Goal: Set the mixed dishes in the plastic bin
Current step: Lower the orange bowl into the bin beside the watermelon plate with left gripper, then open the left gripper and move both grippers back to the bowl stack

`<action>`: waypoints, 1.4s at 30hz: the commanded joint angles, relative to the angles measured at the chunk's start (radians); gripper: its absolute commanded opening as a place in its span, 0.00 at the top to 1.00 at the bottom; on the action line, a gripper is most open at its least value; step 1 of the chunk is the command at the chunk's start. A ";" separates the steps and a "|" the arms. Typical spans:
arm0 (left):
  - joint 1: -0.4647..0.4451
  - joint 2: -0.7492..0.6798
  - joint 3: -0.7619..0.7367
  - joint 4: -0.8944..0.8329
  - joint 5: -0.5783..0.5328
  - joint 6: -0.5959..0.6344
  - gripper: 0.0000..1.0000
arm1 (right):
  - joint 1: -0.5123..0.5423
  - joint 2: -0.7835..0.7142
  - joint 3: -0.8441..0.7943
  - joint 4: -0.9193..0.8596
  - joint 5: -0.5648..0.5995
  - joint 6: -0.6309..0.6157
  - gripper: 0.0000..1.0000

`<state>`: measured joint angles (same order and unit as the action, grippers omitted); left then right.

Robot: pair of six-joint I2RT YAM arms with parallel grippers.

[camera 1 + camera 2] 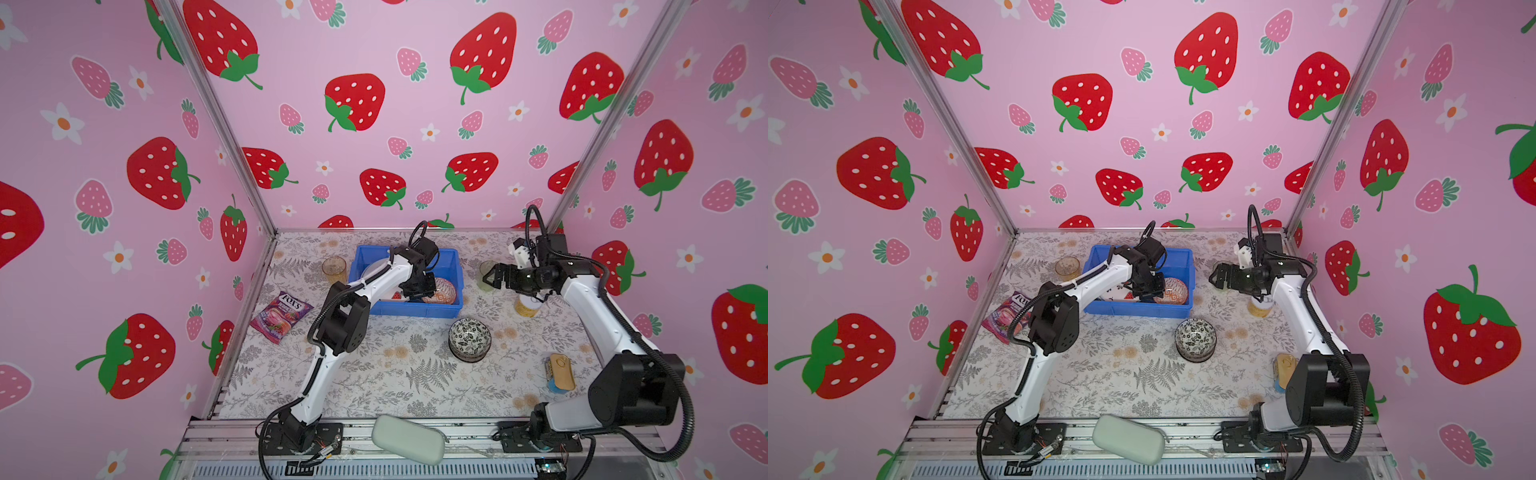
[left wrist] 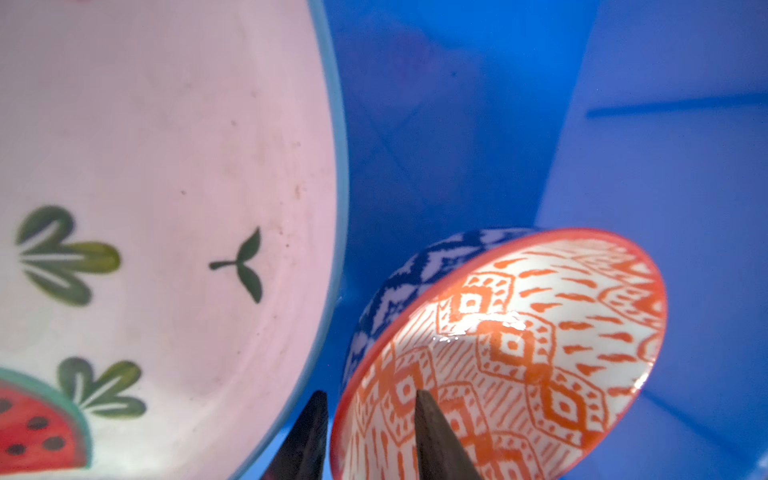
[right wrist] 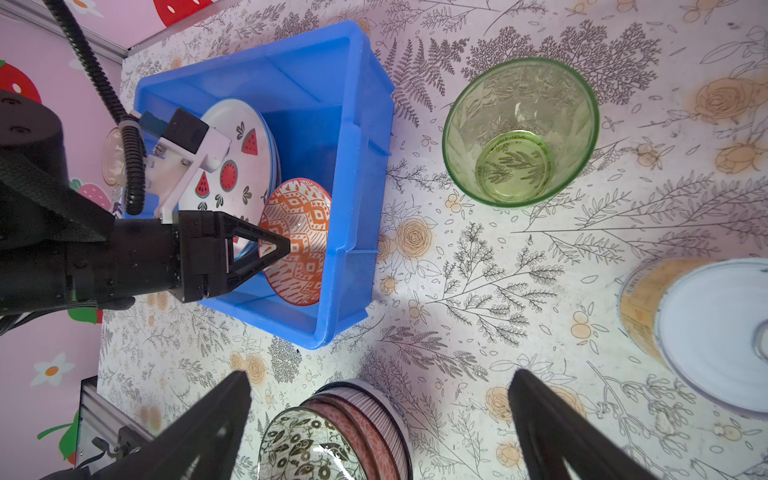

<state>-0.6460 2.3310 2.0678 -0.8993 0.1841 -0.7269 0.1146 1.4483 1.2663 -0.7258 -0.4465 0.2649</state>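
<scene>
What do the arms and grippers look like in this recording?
The left arm and right arm match: white shells, black joint housings, black ribbed hoses alongside. The left gripper and right gripper are black, with tapering triangular open-frame fingers. White camera brackets sit at the wrists.

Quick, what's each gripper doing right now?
Left gripper: jaws partly open astride the rim of the orange bowl in the blue bin, apparently not clamping it.
Right gripper: wide open, holding nothing.

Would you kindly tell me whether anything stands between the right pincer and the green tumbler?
Nothing visible does. In the right wrist view, only bare tablecloth lies between the open right pincer and the green tumbler; the yellow can stands off to one side.
</scene>
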 commanded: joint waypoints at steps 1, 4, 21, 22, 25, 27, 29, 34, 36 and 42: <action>-0.008 -0.029 0.047 -0.051 -0.018 0.007 0.58 | -0.006 0.003 0.006 -0.017 -0.008 -0.027 0.01; -0.009 -0.043 0.059 -0.064 -0.015 0.009 0.55 | -0.006 0.000 0.010 -0.026 -0.006 -0.030 0.01; -0.022 -0.292 -0.048 -0.067 -0.084 0.047 0.07 | 0.057 -0.095 -0.073 -0.140 0.097 -0.015 0.07; -0.023 -0.317 -0.069 -0.060 -0.089 0.047 0.04 | 0.072 -0.105 -0.089 -0.147 0.107 -0.007 0.08; -0.023 -0.390 -0.140 -0.042 -0.105 0.047 0.01 | 0.117 -0.140 -0.135 -0.155 0.137 0.019 0.11; -0.021 -0.444 -0.196 -0.023 -0.111 0.043 0.01 | 0.145 -0.163 -0.166 -0.156 0.156 0.041 0.14; -0.021 -0.497 -0.258 0.002 -0.116 0.035 0.01 | 0.178 -0.182 -0.201 -0.155 0.173 0.057 0.16; -0.020 -0.616 -0.410 0.055 -0.115 0.010 0.01 | 0.236 -0.219 -0.285 -0.136 0.199 0.097 0.24; -0.021 -0.650 -0.458 0.071 -0.113 0.000 0.01 | 0.248 -0.230 -0.306 -0.125 0.210 0.108 0.27; -0.023 -0.737 -0.599 0.121 -0.089 -0.046 0.01 | 0.270 -0.227 -0.337 -0.094 0.211 0.103 0.38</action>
<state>-0.6659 1.6279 1.5131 -0.8112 0.0914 -0.7322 0.3752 1.2327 0.9352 -0.8299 -0.2543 0.3695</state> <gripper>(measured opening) 0.991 0.628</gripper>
